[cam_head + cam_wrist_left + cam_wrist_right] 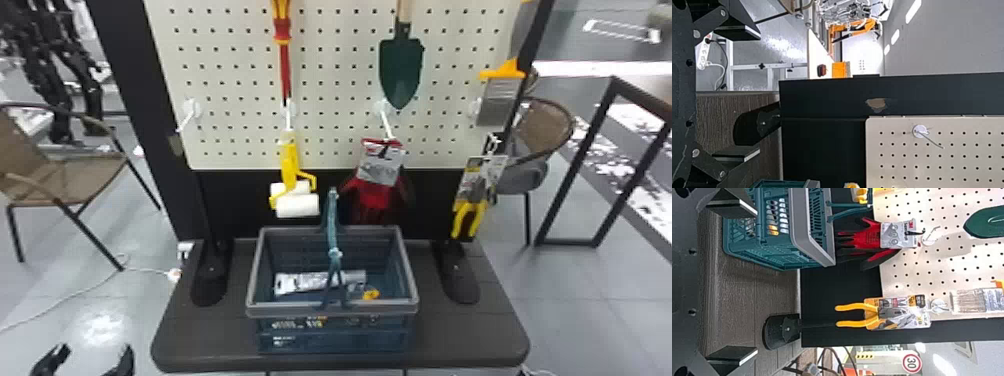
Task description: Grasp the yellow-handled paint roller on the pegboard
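Head view gives me the cream perforated pegboard [340,85] first, standing upright at the back of the dark matte table [210,340] on two black feet. At the table's middle sits a blue-grey plastic basket [332,305] with a paler grey rim and its teal handle raised; a grey-and-white packet lies on its floor.

My left gripper [84,362] is low in the bottom-left corner of that view, over the floor and well apart from the table, with nothing between its tips. Its own wrist camera shows the two black fingers [736,29] spread wide. The right gripper [750,282] is likewise spread and holds nothing, facing the table top, the basket's side and the board's right end.

On the board, a dark green trowel blade [400,70] hangs point down right of centre, with a pair of red work gloves [375,192] on the hook below it.

The yellow-handled paint roller [290,170] hangs left of centre from a white hook [287,107], handle up. Its two white rolls dangle past the board's lower edge against the black panel (just above the basket's back-left corner).

Carded yellow-handled pliers [470,210] hang at the far right.
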Tool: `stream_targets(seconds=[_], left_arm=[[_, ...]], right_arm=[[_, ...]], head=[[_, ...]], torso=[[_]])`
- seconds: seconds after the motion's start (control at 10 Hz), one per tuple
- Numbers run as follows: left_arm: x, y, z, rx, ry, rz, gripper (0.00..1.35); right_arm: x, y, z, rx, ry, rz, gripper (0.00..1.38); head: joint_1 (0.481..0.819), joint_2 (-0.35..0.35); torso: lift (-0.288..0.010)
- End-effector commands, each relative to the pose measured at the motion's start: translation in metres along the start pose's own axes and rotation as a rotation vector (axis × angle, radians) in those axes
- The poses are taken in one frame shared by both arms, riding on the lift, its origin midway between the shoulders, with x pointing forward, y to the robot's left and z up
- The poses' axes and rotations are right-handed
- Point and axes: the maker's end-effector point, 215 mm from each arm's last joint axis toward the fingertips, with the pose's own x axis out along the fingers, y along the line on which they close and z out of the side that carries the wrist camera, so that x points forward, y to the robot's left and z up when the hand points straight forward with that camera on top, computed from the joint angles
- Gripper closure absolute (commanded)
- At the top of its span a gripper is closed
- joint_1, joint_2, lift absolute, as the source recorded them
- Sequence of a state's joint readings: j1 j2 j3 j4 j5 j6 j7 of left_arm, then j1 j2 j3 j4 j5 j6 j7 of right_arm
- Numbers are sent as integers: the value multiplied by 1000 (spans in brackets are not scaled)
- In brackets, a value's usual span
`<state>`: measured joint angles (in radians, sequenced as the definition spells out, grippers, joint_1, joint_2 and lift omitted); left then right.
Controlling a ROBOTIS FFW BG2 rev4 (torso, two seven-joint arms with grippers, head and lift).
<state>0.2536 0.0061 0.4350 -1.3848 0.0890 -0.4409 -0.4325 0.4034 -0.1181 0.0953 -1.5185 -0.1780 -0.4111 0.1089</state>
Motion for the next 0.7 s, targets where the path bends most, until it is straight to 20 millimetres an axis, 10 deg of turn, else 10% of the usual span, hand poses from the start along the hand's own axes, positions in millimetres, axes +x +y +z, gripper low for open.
stream_targets(seconds=[0.0, 0.6], left_arm=[[0, -5, -2, -10, 1, -2, 268], [5, -12, -3, -25, 6, -12, 280]], right_arm=[[0, 1, -1, 1, 2, 1, 79], [-1, 3, -3, 4, 5, 4, 79]], head=[[549, 0], [549, 0]], torso=[[-100], [-100]])
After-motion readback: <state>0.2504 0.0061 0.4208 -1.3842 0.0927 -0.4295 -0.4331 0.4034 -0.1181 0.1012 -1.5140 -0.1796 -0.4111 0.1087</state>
